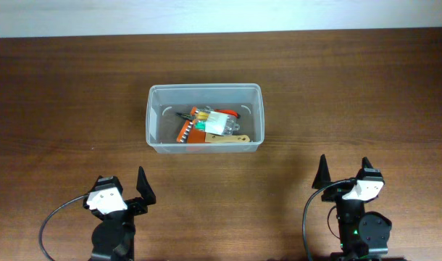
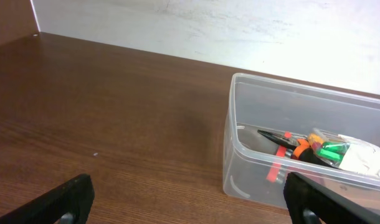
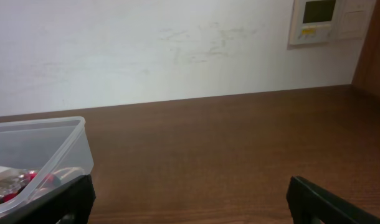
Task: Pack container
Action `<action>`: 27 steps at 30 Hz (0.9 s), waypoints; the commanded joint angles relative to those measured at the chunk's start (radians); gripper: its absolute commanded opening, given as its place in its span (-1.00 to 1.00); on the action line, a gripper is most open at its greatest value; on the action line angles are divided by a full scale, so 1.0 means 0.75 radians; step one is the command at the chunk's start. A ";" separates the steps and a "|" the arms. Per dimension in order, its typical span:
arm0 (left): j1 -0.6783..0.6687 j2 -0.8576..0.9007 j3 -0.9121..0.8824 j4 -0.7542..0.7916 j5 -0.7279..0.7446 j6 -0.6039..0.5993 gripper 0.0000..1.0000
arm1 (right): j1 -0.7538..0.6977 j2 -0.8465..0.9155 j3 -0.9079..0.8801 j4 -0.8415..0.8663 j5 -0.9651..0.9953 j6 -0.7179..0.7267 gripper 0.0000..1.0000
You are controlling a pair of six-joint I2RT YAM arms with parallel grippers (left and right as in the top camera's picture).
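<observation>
The dark brown wood-grain table (image 1: 61, 109) carries directly on its surface one clear plastic rectangular container (image 1: 152, 116) with rounded corners and a raised rim, standing upright and open-topped near the middle of the table, its long sides parallel to the table's far edge.

Left wrist view: container (image 2: 252, 174) cut by frame edge; tools (image 1: 210, 125) inside overlapping, with black, orange and green parts visible.

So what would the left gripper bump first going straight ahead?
Probably the container: the left gripper aims mostly past its corner, over the table, but one finger lines up with it.
</observation>
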 commanded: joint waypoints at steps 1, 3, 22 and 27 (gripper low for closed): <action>-0.006 -0.008 -0.004 -0.003 -0.005 0.012 0.99 | -0.012 -0.016 -0.006 -0.016 -0.013 -0.016 0.97; -0.006 -0.008 -0.004 -0.003 -0.005 0.012 0.98 | -0.012 -0.016 -0.006 -0.043 -0.013 -0.014 0.97; -0.006 -0.008 -0.004 -0.003 -0.005 0.012 0.98 | -0.010 -0.015 -0.006 -0.063 -0.038 -0.014 0.97; -0.006 -0.008 -0.004 -0.003 -0.005 0.012 0.98 | -0.010 -0.015 -0.006 -0.063 -0.038 -0.014 0.97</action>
